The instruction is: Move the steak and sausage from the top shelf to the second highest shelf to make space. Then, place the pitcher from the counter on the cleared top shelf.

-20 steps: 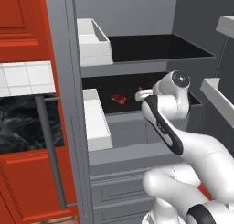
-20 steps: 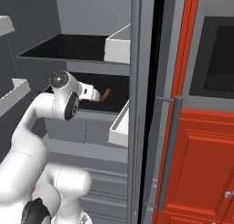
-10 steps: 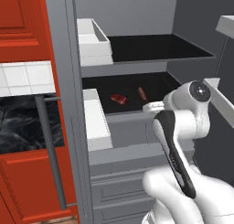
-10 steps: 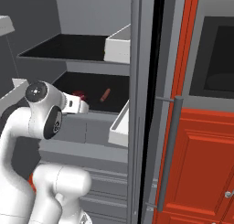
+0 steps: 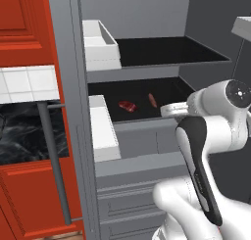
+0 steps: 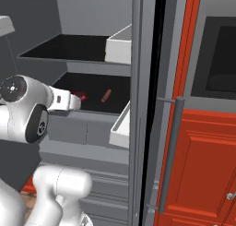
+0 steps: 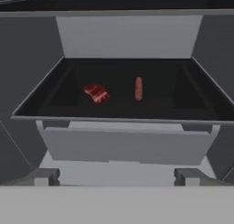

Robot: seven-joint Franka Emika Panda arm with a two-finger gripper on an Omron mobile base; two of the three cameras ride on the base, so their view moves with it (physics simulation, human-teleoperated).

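We count one steak (image 7: 97,93) and one sausage (image 7: 138,88), both on the second highest shelf (image 7: 192,104). We count two black shelves in all, the other being the top shelf (image 5: 171,51). We count four white door bins (image 5: 100,43), and several grey drawer fronts (image 7: 123,145) below the shelves.
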